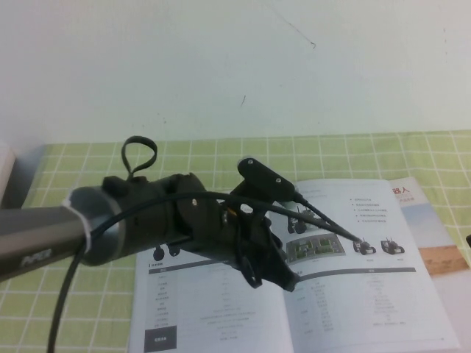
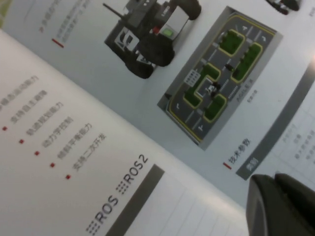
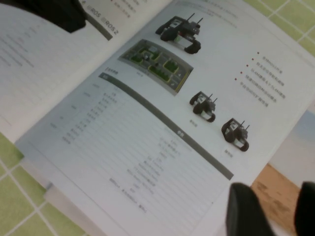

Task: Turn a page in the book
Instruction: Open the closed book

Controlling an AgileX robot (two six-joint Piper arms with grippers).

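My left arm blocks the middle of the book (image 1: 221,316), which lies open on the green checked cloth (image 1: 66,309). Left gripper (image 1: 274,272) hovers over the spine; its fingers are shut. Right gripper (image 3: 269,209), fingers spread, sits near the page's (image 3: 162,142) outer edge, hidden in the high view.

one book (image 1: 353,294), two end effectors: left (image 1: 268,276), right (image 3: 268,209)

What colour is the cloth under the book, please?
Light green with a white grid, clearest on the tablecloth in the high view.
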